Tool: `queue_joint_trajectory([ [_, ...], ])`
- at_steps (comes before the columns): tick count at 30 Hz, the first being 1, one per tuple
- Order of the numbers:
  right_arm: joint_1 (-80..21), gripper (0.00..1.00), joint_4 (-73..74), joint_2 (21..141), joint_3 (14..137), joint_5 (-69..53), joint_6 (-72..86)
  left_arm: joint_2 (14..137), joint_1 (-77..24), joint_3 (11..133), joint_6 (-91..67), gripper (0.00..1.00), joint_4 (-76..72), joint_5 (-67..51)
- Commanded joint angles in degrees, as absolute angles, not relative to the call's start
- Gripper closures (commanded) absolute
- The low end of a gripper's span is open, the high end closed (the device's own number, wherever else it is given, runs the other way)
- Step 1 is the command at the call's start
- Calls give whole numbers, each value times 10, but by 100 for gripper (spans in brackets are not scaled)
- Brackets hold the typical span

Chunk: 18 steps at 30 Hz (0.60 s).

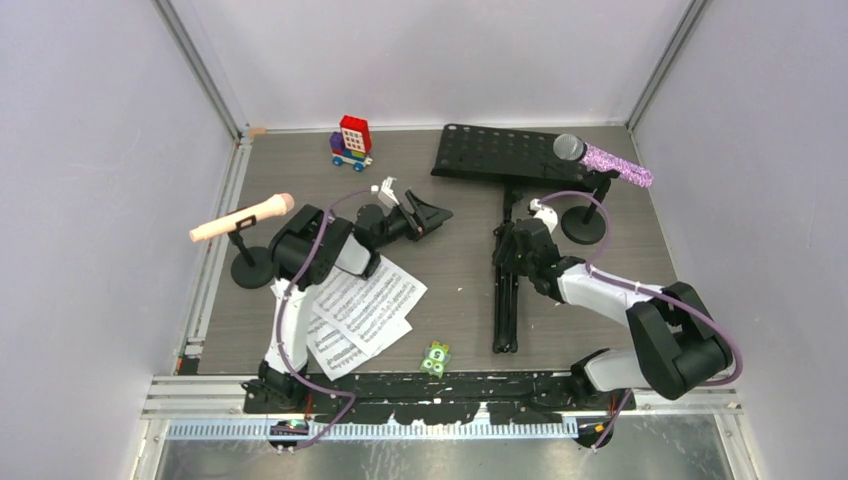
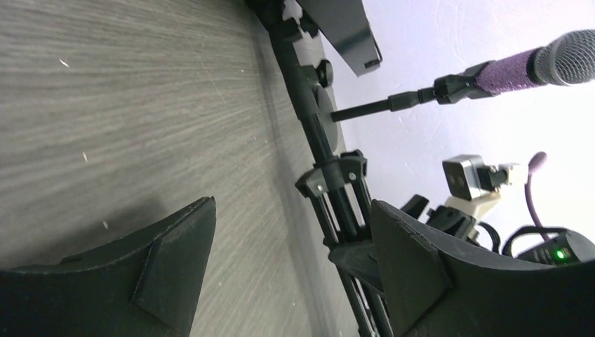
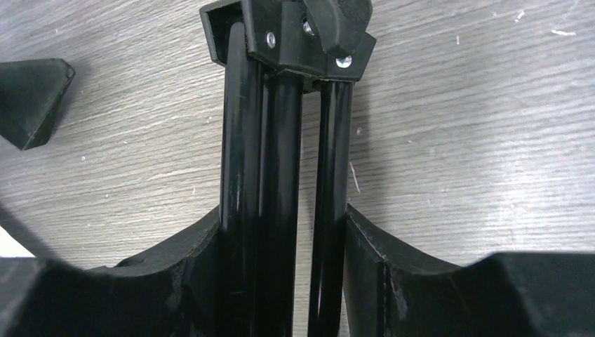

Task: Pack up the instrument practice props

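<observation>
The black music desk (image 1: 500, 152) lies flat at the back, with its folded tripod legs (image 1: 505, 300) stretched toward me. My right gripper (image 1: 517, 247) is shut on the tripod legs (image 3: 281, 140), with a finger on either side of the tubes. My left gripper (image 1: 425, 215) is open and empty just left of the legs (image 2: 337, 189), low over the table. The pink microphone (image 1: 245, 217) sits in its round-based mount (image 1: 250, 270) at the left. The purple-glitter microphone (image 1: 612, 162) sits in its mount (image 1: 583, 228) at the back right. The white sheet-music pages (image 1: 365, 305) lie under the left arm.
A red-blue toy brick vehicle (image 1: 352, 142) stands at the back. A small green dotted piece (image 1: 435, 357) lies near the front edge. Grey walls close in the table on three sides. The left gripper's fingertip (image 3: 31, 98) shows in the right wrist view.
</observation>
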<state>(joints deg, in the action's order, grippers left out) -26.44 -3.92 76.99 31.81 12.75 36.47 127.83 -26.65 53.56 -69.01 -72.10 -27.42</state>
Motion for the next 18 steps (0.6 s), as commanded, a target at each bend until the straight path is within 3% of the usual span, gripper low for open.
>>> queue_joint_trajectory([
  [1,-271,99,-199,765,393,116,303,1207,-273,497,-682,18,-790,-265],
  [4,-270,100,-194,779,404,118,288,1159,-279,462,-662,1,-790,-266],
  [7,-267,99,-183,797,418,115,281,1084,-301,421,-610,0,-761,-254],
  [14,-257,99,-174,834,438,123,301,827,-386,408,-376,0,-369,-125],
  [17,-255,94,-155,855,455,128,311,718,-410,416,-342,0,-206,-50],
  [18,-253,88,-143,865,461,124,314,688,-412,419,-338,0,-137,-34],
])
